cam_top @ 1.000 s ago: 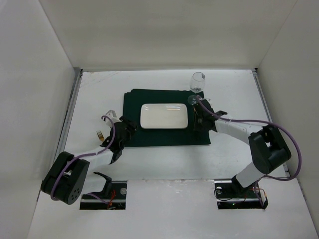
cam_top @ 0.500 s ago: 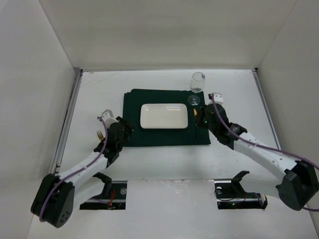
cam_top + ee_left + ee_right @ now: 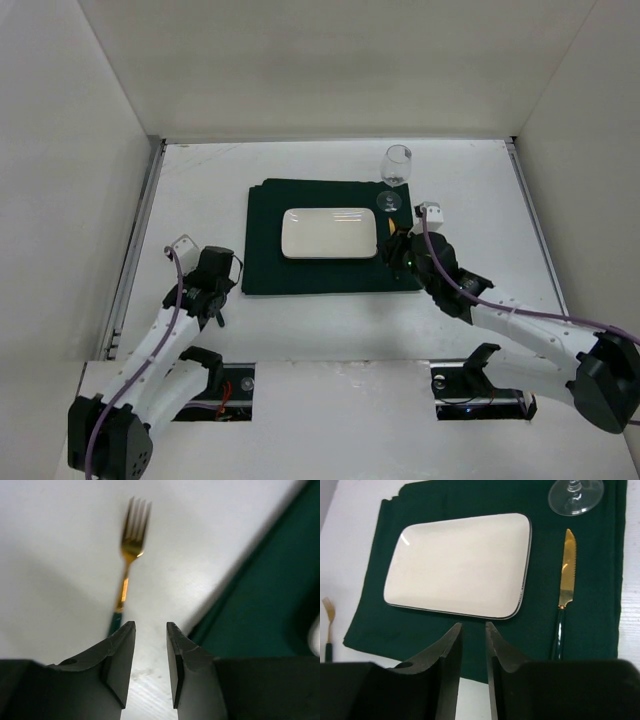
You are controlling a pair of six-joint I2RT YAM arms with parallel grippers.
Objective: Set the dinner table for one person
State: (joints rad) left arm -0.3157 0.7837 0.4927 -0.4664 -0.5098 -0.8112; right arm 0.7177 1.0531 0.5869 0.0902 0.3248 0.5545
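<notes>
The dinner table point(image 3: 330, 325) is the white tabletop. A dark green placemat point(image 3: 265, 270) lies on it, bearing a white rectangular plate point(image 3: 330, 232). A gold knife with a dark green handle point(image 3: 566, 580) lies on the mat right of the plate. A wine glass point(image 3: 397, 165) stands at the mat's far right corner. A gold fork point(image 3: 127, 555) lies on the bare table left of the mat; my left arm hides it in the top view. My left gripper point(image 3: 151, 625) is open and empty, just short of the fork's handle. My right gripper point(image 3: 473, 626) is open and empty over the mat's right end.
Silver rails run along the table's left point(image 3: 135, 250) and right point(image 3: 532, 220) edges, with white walls around. In the right wrist view the fork point(image 3: 327, 625) shows at the left edge, the plate point(image 3: 460, 565) lies ahead and the glass foot point(image 3: 575, 495) is at the top.
The left gripper has drawn back toward the near edge. It moved left and away from the mat. The right one has come off the knife, which now lies uncovered.
</notes>
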